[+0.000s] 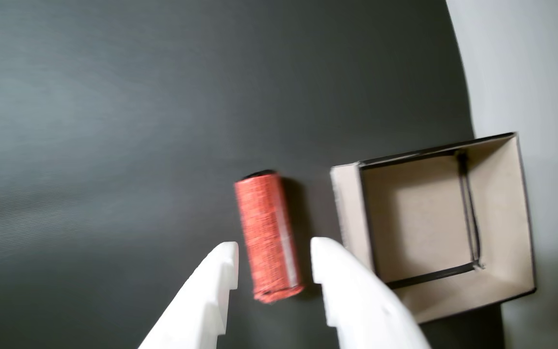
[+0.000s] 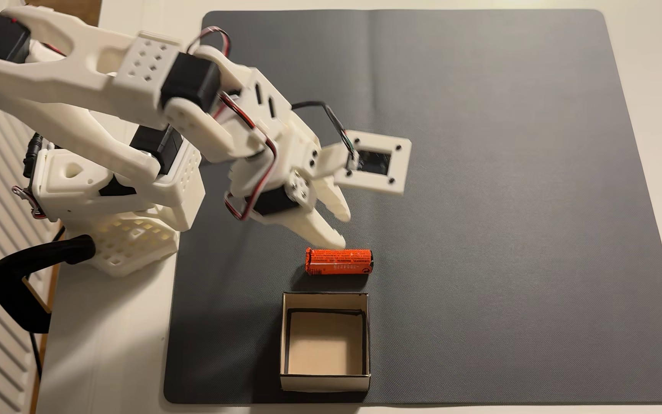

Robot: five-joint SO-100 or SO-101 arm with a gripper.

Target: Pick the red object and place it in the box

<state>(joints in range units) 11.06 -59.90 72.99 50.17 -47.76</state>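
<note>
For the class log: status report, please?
Gripper open, straddling the red candy pack. Candy pack lying on the mat, not gripped. Box empty, beside it. Nothing in the way.

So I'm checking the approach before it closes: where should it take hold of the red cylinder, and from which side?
Probably mid-length, from above. The red cylinder lies flat on the mat, and in the wrist view the open gripper straddles its long sides, so closing across the round body suits. The box sits close by.

In the wrist view the red object (image 1: 268, 237) is motion-blurred, its print unreadable.
</note>
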